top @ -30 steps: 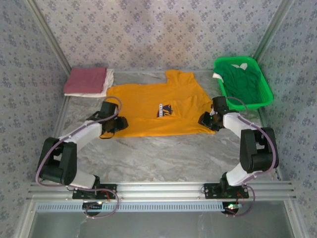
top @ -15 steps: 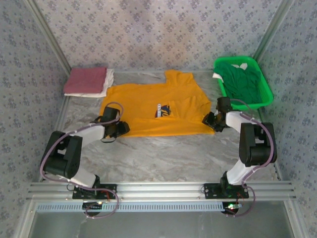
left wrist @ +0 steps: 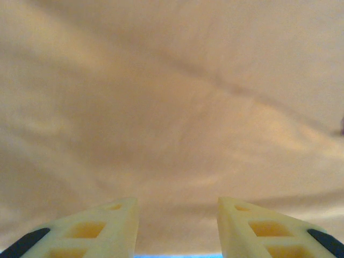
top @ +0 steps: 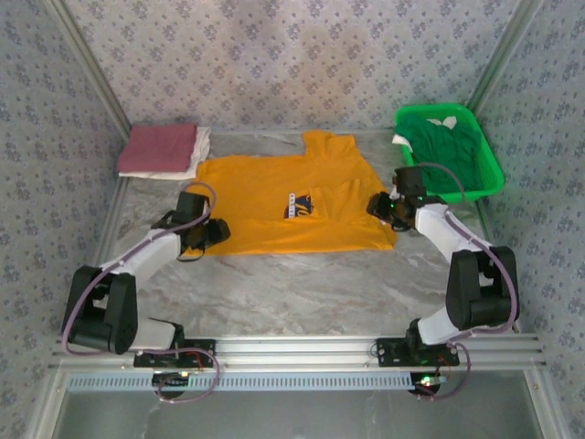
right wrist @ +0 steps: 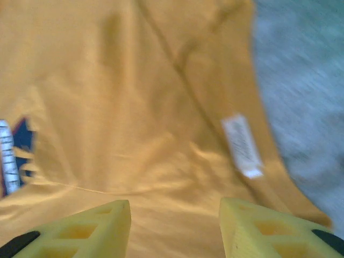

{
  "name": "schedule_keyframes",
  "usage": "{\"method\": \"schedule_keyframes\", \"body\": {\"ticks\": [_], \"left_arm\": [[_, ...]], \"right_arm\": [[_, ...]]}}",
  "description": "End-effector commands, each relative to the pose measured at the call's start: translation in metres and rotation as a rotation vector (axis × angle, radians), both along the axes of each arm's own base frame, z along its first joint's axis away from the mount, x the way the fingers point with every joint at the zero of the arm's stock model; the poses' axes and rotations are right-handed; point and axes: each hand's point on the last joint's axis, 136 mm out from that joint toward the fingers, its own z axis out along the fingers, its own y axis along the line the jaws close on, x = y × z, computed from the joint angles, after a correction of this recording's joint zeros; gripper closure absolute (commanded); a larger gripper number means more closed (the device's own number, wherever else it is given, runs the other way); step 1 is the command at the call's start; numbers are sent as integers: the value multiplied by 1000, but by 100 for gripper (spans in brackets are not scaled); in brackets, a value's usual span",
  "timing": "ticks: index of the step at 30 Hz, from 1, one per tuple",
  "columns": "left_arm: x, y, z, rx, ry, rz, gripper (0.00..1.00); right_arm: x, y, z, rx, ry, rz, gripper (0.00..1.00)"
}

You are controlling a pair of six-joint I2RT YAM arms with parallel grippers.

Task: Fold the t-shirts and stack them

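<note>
A folded red shirt (top: pixel 157 146) lies on a white shirt (top: pixel 200 149), beyond the left hand (top: pixel 208 233) and off to its left. That pile is the stack begun.

The left hand sits low at the near left corner of the orange shirt (top: pixel 292 197). Its fingers are partly spread with nothing between them, and cloth is close ahead in its wrist view. The shirt lies flat on the surface (top: pixel 302 283) between the two hands, print (top: pixel 300 205) up. It looks part folded, with one sleeve showing at the far edge.

The right hand (top: pixel 379 207) hovers over the shirt's right edge, fingers likewise partly spread and empty. A label (right wrist: pixel 242 145) lies just ahead of its right finger. A green shirt (top: pixel 448 155) waits in the basket (top: pixel 489 165), just beyond this hand and to its right.

The step in hand looks like folding the orange shirt. The next move calls for both hands to pinch their edges and carry them across evenly, without dragging the cloth.
</note>
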Motion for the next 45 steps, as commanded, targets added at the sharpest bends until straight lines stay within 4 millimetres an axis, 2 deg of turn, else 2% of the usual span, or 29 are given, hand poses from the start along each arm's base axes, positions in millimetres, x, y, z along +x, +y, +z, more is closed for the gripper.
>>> {"method": "schedule_keyframes", "body": {"ticks": [1,2,3,4,8,11,15,18,22,24,26,30,34,37,40,42,45], "left_arm": [[40,3,22,30,-72,-19,58],[50,5,21,37,-80,-18,58],[61,8,18,42,-79,-10,58],[72,10,16,37,-75,-5,58],[102,15,2,31,-71,20,60],[112,19,-14,14,-49,44,61],[108,21,-34,9,-15,60,61],[98,23,-46,10,12,73,61],[76,22,-61,-25,56,104,61],[59,22,-68,-55,71,129,61],[33,21,-78,-77,101,150,61],[-17,15,-87,-93,164,174,61],[-61,1,-79,-57,181,159,59],[-75,2,-70,-35,181,166,59],[-65,12,-49,0,115,176,58],[-47,15,-24,-5,52,165,58],[-10,18,20,-35,-53,137,55]], "right_arm": [[33,20,10,-45,-29,93,52],[41,26,3,-42,-13,108,54],[57,31,7,-41,-20,109,54],[66,36,2,-38,-1,114,55],[92,43,-24,-28,88,101,56],[101,50,-43,5,136,100,56],[101,52,-67,42,171,85,56],[95,50,-78,56,184,76,57],[69,45,-90,67,196,58,57],[53,40,-94,84,205,37,57],[28,34,-102,95,230,20,57],[-12,25,-103,83,267,13,57],[-49,14,-103,54,302,7,57],[-60,11,-99,45,307,3,57],[-50,15,-83,60,273,15,57],[-34,19,-59,63,215,31,56],[-1,19,-10,44,94,37,54]]}}
